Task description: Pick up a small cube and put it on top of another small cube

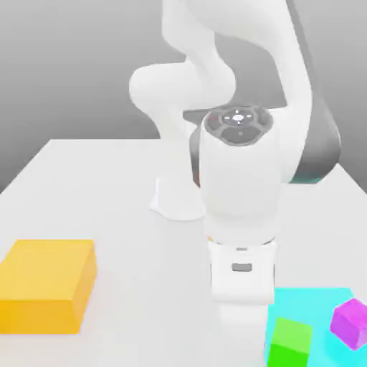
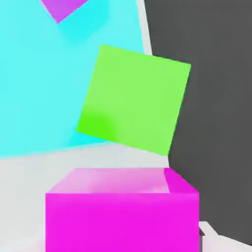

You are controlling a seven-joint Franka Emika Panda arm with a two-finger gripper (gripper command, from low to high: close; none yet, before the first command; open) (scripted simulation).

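— Right, where's your pink cube (image 2: 122,216) now?

— Close under the hand camera, big in the hand view. The pincer is clamped on it, its fingers held apart by the cube's width, and the cube sits squarely in the grip. Just beyond it you see the green cube (image 2: 134,98), sitting on the cyan block (image 2: 39,83).

— So green is your landing spot?

— I'd judge so. The purple cube (image 1: 350,322) is on the same cyan block, near green but apart, so either would serve; green is the closer one. In the exterior view the arm (image 1: 240,186) hangs over the table (image 1: 107,186), its hand low beside the cyan block. The orange block (image 1: 47,284) is well apart at that view's left.

— How do you do it well?

— Keep the pink cube higher than green's top, bring it square over green's centre, match the edges, lower gently, and only then part the fingers. Release off-centre and it could tip off.
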